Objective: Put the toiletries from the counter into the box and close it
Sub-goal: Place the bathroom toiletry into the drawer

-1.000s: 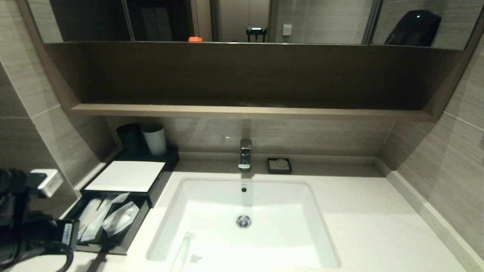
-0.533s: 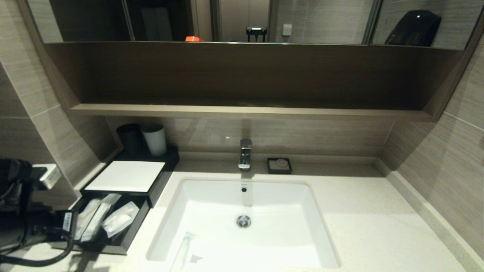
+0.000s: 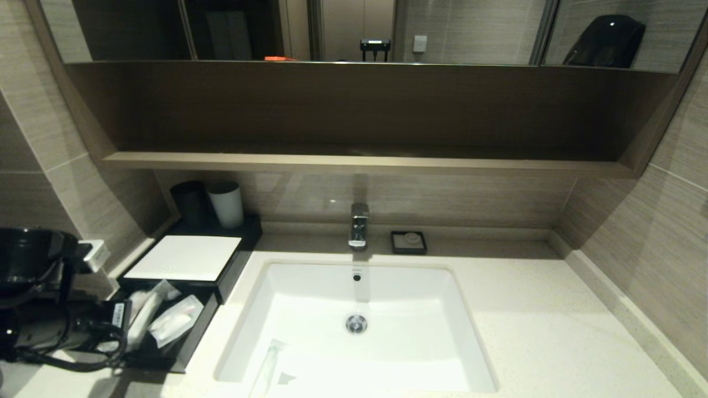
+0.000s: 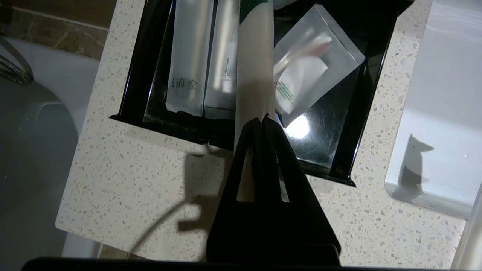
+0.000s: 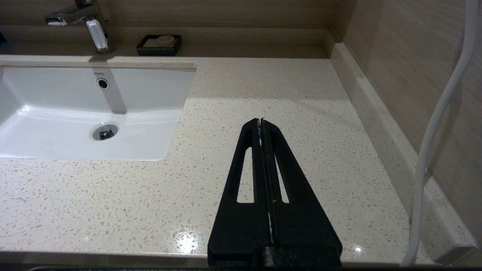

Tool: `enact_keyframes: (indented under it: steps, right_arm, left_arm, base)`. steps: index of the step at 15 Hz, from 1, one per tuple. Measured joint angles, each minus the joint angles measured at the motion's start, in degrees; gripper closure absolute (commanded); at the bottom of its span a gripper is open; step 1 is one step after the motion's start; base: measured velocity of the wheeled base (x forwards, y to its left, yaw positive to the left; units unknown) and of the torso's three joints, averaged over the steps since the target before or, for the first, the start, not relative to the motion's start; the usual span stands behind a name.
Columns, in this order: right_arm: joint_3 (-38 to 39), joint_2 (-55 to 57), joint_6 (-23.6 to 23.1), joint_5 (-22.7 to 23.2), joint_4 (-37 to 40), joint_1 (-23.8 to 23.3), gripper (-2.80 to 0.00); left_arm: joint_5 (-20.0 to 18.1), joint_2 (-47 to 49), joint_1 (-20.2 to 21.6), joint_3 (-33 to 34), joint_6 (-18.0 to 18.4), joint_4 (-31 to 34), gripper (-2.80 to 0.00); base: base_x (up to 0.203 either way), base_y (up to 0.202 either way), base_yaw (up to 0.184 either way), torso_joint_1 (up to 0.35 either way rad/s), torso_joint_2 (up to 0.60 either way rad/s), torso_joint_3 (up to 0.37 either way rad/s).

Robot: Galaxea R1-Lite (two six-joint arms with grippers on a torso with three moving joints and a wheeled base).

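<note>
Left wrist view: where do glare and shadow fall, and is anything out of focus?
Left wrist view: bright glare on the drawer floor beside the shut left claw; the held packet looks soft; a dark claw shadow lies on the counter. Head view: the left arm is dim.

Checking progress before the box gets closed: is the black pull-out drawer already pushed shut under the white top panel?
No: in the head view the black pull-out drawer sticks out in front of the white top panel, with clear-wrapped packets lying in it.

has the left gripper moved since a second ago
Yes. In the head view the left gripper, shut on a long packet, has shifted rightward, toward the open drawer of the box, now overlapping its left side.
</note>
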Motion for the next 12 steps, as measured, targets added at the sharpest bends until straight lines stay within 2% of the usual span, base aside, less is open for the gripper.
enact_keyframes:
  steps: [6,12]
  right_arm:
    - [0.0,0.0,0.0,0.0,0.0,0.0,0.0]
    - [0.0,0.0,0.0,0.0,0.0,0.0,0.0]
  left_arm:
    - [-0.1,5.3,0.0,-0.2,0.0,-4.1,0.0]
    - [-1.8,8.8,0.1,-1.0,0.0,-4.6,0.0]
  base:
    - [0.0,0.0,0.0,0.0,0.0,0.0]
    - [0.0,0.0,0.0,0.0,0.0,0.0]
